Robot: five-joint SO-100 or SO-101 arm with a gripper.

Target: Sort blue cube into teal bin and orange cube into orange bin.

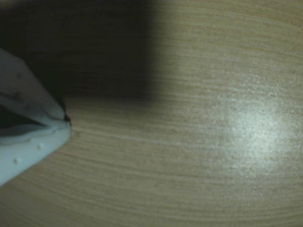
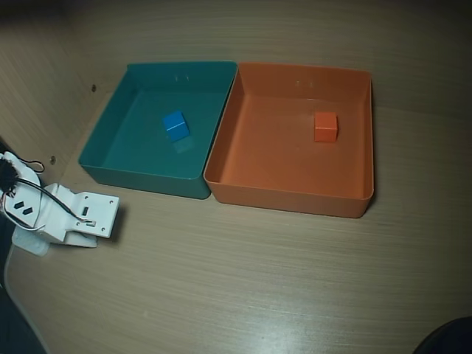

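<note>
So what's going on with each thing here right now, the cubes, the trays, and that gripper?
Blue cube: lying inside the teal bin, sorted.
Orange cube: lying inside the orange bin, sorted.
Teal bin: upright on the table, touching the orange bin's side.
Orange bin: upright, holding only its cube.
Gripper: shut, empty, tips together in the wrist view, away from both bins.

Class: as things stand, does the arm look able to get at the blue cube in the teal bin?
Probably yes. The blue cube sits alone in the open-topped teal bin, nothing above or beside it. The gripper, jaws together, is over bare table outside the bin, so it must clear the near wall first.
</note>
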